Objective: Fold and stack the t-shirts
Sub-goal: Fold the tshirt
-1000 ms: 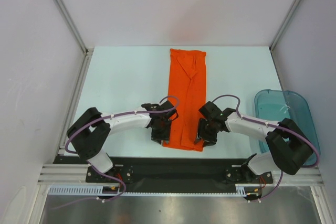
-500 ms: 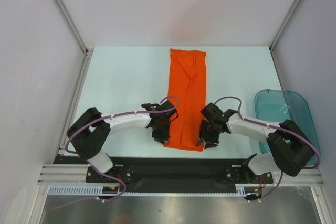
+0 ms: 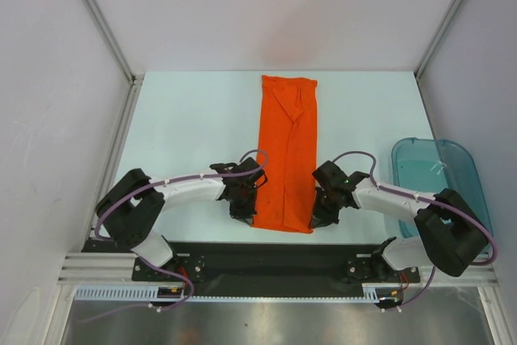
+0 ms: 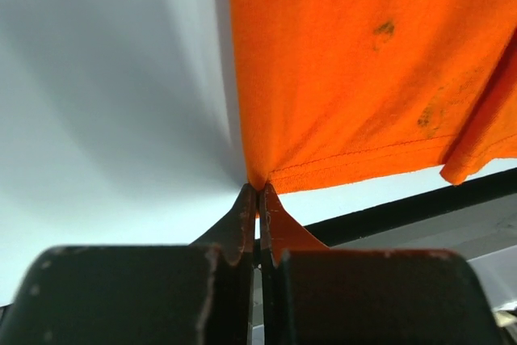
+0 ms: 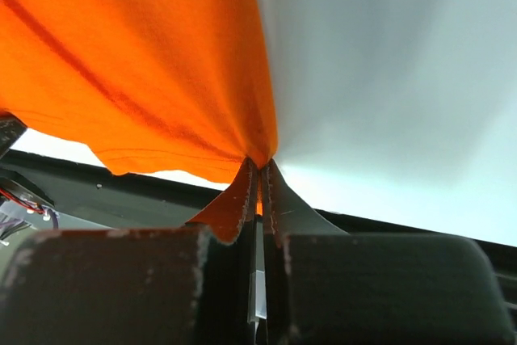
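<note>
1. The shirt (image 3: 287,151) lies on the table (image 3: 194,127) as a long, narrow strip folded lengthwise. It runs from the far edge toward the arms, about midway between left and right.
2. Its near hem ends just short of the black base plate (image 3: 275,258) that carries both arms.
3. The left gripper (image 3: 247,217) sits low at the near left corner of the strip, with its arm reaching in from the left.
4. In the left wrist view its jaws are pressed together with the hem corner pinched between the tips. The cloth puckers to a point there.
5. The right gripper (image 3: 315,220) sits low at the near right corner, with its arm reaching in from the right.
6. In the right wrist view its jaws are likewise closed on that corner. Creases fan out across the fabric from the pinch.
7. A few dark specks (image 4: 384,30) mark the fabric near the hem in the left wrist view.
8. The rest of the strip lies flat, with a slanting crease near its far end.
9. A teal bin (image 3: 440,179) stands at the table's right edge, well apart from the shirt and just beyond the right arm's elbow.
</note>
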You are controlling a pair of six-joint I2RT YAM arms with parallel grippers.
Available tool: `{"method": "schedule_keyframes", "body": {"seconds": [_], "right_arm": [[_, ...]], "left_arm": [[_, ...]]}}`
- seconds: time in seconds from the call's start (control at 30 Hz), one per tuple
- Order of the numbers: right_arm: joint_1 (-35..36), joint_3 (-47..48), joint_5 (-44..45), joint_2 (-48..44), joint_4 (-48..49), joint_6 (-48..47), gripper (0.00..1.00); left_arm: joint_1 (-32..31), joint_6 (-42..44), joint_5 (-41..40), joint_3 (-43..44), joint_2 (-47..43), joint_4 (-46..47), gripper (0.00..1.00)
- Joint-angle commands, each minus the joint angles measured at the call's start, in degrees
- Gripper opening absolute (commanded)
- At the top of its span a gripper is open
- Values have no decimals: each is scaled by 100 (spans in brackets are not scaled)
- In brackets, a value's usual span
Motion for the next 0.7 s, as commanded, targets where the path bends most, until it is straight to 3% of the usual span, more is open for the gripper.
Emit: {"method": "schedule_keyframes", "body": {"seconds": [0.0, 0.67], "right_arm": [[-33, -238, 77, -328, -98, 85, 0], [-367, -889, -346, -891, 404, 24, 0]], "left_arm": [[129, -124, 169, -317, -385, 92, 0], [401, -71, 723, -1152, -887, 795, 0]]}}
